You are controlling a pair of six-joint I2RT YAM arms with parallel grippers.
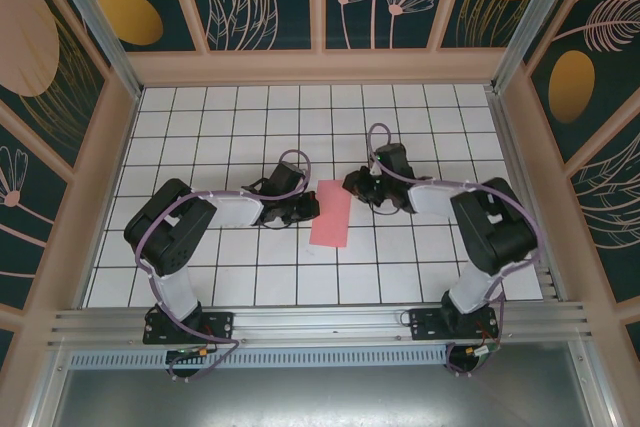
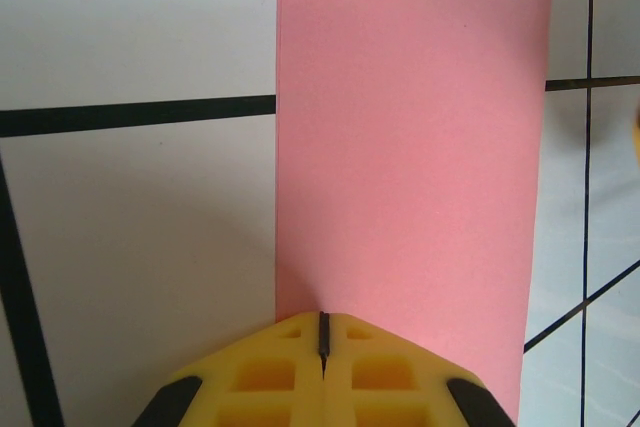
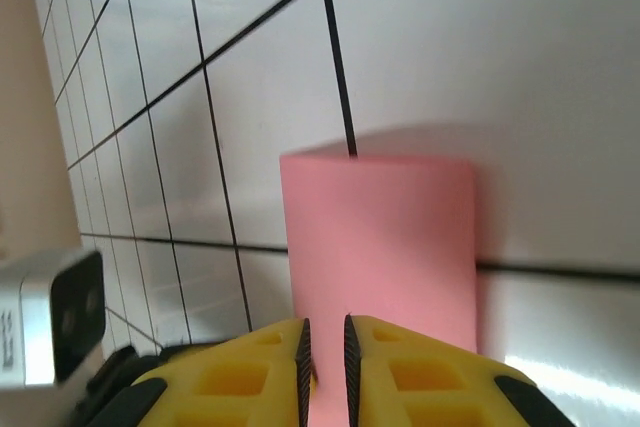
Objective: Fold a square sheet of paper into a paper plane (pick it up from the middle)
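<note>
The square sheet of paper (image 1: 331, 213) lies pink in the middle of the white grid table, folded to a narrow upright rectangle; nothing here has the shape of a paper plane. My left gripper (image 1: 308, 209) is at its left long edge. In the left wrist view the yellow jaws (image 2: 323, 317) are shut, their tip resting on the sheet (image 2: 410, 147) near its left edge. My right gripper (image 1: 350, 185) sits at the sheet's upper right. In the right wrist view its jaws (image 3: 325, 325) stand a narrow gap apart just above the pink sheet (image 3: 380, 237).
Wooden walls (image 1: 95, 177) enclose the table on three sides. An aluminium rail (image 1: 320, 322) runs along the near edge by the arm bases. The left wrist's camera housing (image 3: 50, 317) shows close to the right gripper. Free tiles lie behind and in front of the sheet.
</note>
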